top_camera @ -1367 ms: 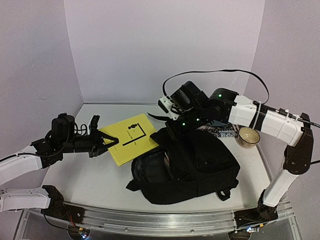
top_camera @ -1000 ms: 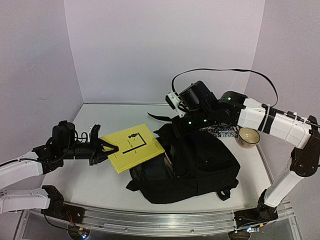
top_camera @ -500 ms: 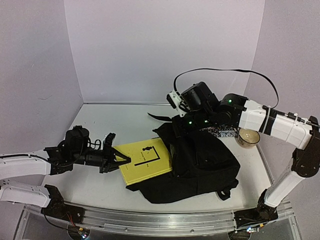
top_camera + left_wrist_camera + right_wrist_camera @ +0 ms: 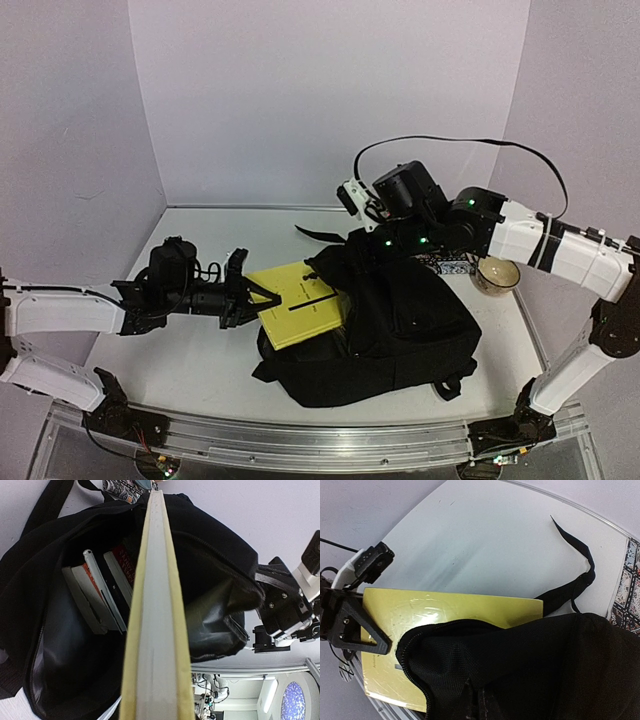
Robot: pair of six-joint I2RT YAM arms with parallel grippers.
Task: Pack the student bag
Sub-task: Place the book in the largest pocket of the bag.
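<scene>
Since 1.4 s ago, the left arm has reached rightward and carried the yellow book (image 4: 303, 308) from beside the bag to its mouth, so the book's far end now sits inside the opening.

On the left, the left gripper (image 4: 255, 297) pinches the near edge of the book, with 1 finger (image 4: 357, 630) lying across the cover and the other beneath it. The book is off the white table (image 4: 190, 365) and tilted. In the left wrist view its page edge runs straight into the opening.

In the middle, the student bag (image 4: 410, 335) lies on the table, centre-right, with its open mouth facing left. Inside (image 4: 100, 597), at least 2 other books stand side by side, 1 with a red cover. A loose black strap (image 4: 577, 582) trails over the table behind the bag.

Above the bag's far side, the right gripper (image 4: 362, 246) has its fingers pressed together on the upper rim of the mouth, holding that lip raised over the yellow cover. The fingertips themselves are buried in black fabric.

Further right, a patterned flat item (image 4: 452, 265) shows just behind the bag, and a tan bowl (image 4: 497, 274) stands beside it near the right wall.
</scene>
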